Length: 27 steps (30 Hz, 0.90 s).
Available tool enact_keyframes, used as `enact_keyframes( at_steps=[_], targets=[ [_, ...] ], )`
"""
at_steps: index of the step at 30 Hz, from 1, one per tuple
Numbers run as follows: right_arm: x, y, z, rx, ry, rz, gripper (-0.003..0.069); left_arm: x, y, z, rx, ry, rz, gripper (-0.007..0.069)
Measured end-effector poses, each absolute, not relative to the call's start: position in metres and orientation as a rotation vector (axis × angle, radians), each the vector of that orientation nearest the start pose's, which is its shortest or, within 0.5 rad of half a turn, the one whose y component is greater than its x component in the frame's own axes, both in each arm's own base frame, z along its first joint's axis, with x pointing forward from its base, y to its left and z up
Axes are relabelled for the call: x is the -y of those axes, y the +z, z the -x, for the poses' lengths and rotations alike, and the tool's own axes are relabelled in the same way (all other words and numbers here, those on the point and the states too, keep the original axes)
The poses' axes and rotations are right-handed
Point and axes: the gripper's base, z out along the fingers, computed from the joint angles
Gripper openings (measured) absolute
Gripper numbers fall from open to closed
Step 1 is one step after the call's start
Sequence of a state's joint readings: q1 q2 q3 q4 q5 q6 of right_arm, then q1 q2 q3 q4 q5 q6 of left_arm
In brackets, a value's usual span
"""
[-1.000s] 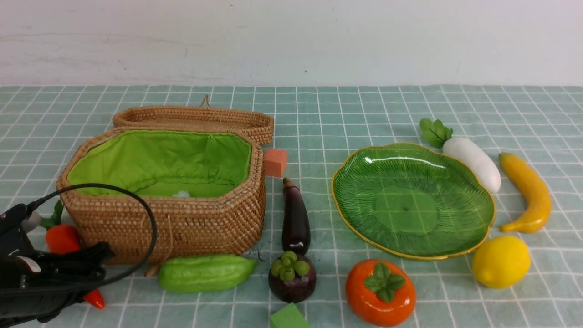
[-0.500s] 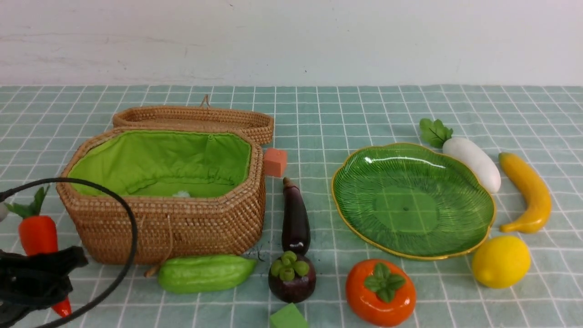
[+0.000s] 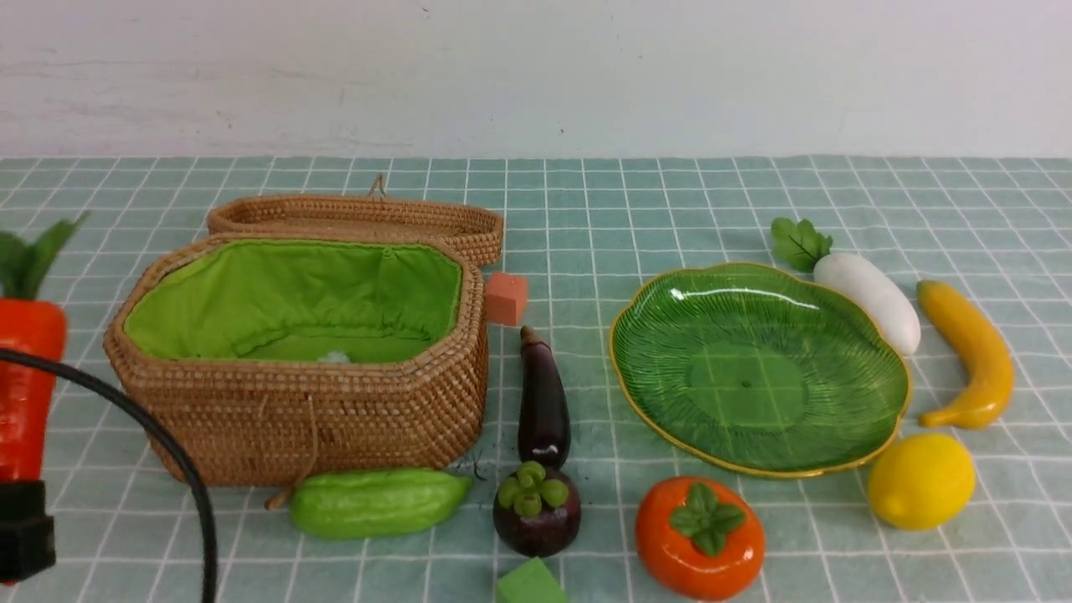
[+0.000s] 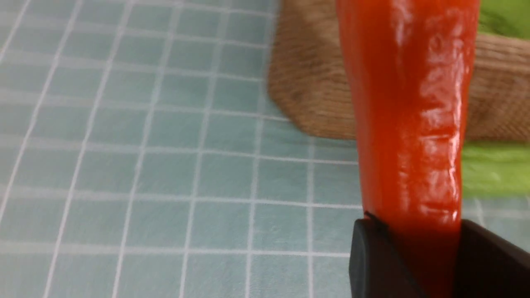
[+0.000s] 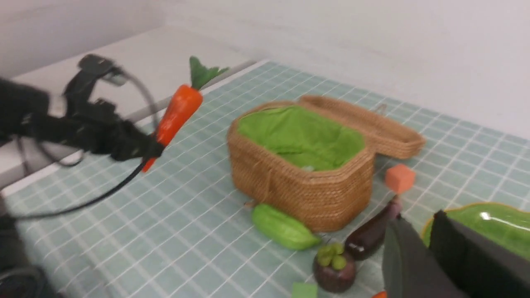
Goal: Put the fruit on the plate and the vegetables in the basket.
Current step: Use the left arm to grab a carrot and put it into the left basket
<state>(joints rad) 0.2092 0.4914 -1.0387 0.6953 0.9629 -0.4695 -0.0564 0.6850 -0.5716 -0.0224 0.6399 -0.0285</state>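
Observation:
My left gripper (image 3: 21, 523) is shut on the tip of the red-orange carrot (image 3: 25, 377) and holds it upright in the air, left of the basket (image 3: 301, 410). The grip also shows in the left wrist view (image 4: 414, 244). The gourd (image 3: 377, 501), eggplant (image 3: 543, 402) and mangosteen (image 3: 536, 511) lie in front of and beside the basket. The persimmon (image 3: 699, 536), lemon (image 3: 921, 480), banana (image 3: 971, 352) and radish (image 3: 867, 297) lie around the green plate (image 3: 754, 377). My right gripper (image 5: 417, 221) is slightly open and empty, above the table near the plate.
The basket's lid (image 3: 360, 219) leans behind the basket. An orange cube (image 3: 506, 297) sits right of the basket. A green cube (image 3: 528, 584) sits at the front edge. A black cable (image 3: 167, 452) loops from the left arm in front of the basket.
My left gripper has lifted the carrot off the table beside the basket and carried it up and to the left. Nothing else has moved.

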Motion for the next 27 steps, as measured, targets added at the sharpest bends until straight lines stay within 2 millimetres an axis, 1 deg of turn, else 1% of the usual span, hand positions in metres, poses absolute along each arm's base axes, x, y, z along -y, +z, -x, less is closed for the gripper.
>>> enact_keyframes(
  at_steps=[2,4,6,8,9,10,11,13,14,15,16,19,20,23,24,25,27],
  targets=[
    [-0.051,0.441,-0.026,-1.69,0.589,0.561,0.0105,0.016,0.298,-0.13,-2.257,-0.062,-0.19,0.0218],
    [-0.047,0.439,-0.029,-1.721,0.555,0.506,0.0105,0.027,0.312,-0.135,-2.259,-0.032,-0.472,0.0218],
    [-0.044,0.438,-0.031,-1.744,0.522,0.476,0.0105,0.033,0.319,-0.141,-2.243,-0.014,-0.603,0.0218],
    [-0.042,0.437,-0.032,-1.759,0.498,0.455,0.0105,0.04,0.334,-0.154,-2.19,0.019,-0.731,0.0218],
    [-0.041,0.437,-0.032,-1.761,0.496,0.454,0.0105,0.041,0.336,-0.157,-2.183,0.023,-0.748,0.0218],
    [-0.041,0.436,-0.032,-1.766,0.495,0.451,0.0105,0.045,0.343,-0.167,-2.162,0.037,-0.797,0.0218],
    [-0.041,0.436,-0.032,-1.769,0.496,0.451,0.0105,0.048,0.346,-0.175,-2.158,0.047,-0.832,0.0218],
    [-0.041,0.435,-0.032,-1.776,0.498,0.452,0.0105,0.054,0.354,-0.199,-2.132,0.091,-0.953,0.0218],
    [-0.041,0.435,-0.032,-1.777,0.499,0.453,0.0105,0.056,0.358,-0.206,-2.11,0.116,-0.997,0.0218],
    [-0.041,0.435,-0.032,-1.778,0.5,0.454,0.0105,0.057,0.356,-0.21,-2.115,0.12,-1.013,0.0218],
    [-0.042,0.435,-0.032,-1.785,0.502,0.455,0.0105,0.06,0.361,-0.229,-2.071,0.186,-1.126,0.0218],
    [-0.042,0.433,-0.031,-1.799,0.504,0.464,0.0108,0.064,0.352,-0.266,-2.031,0.322,-1.341,0.0218],
    [-0.042,0.433,-0.031,-1.8,0.504,0.464,0.0108,0.064,0.352,-0.268,-2.021,0.344,-1.364,0.0218],
    [-0.042,0.431,-0.03,-1.823,0.505,0.477,0.0108,0.063,0.325,-0.298,-2.029,0.471,-1.552,0.0217],
    [-0.042,0.431,-0.03,-1.825,0.505,0.478,0.0108,0.063,0.324,-0.299,-2.029,0.479,-1.561,0.0217],
    [-0.042,0.43,-0.03,-1.831,0.505,0.482,0.0108,0.062,0.308,-0.313,-2.028,0.535,-1.622,0.0217],
    [-0.042,0.43,-0.03,-1.835,0.506,0.484,0.0108,0.063,0.301,-0.319,-2.026,0.555,-1.636,0.0217]
  ],
)
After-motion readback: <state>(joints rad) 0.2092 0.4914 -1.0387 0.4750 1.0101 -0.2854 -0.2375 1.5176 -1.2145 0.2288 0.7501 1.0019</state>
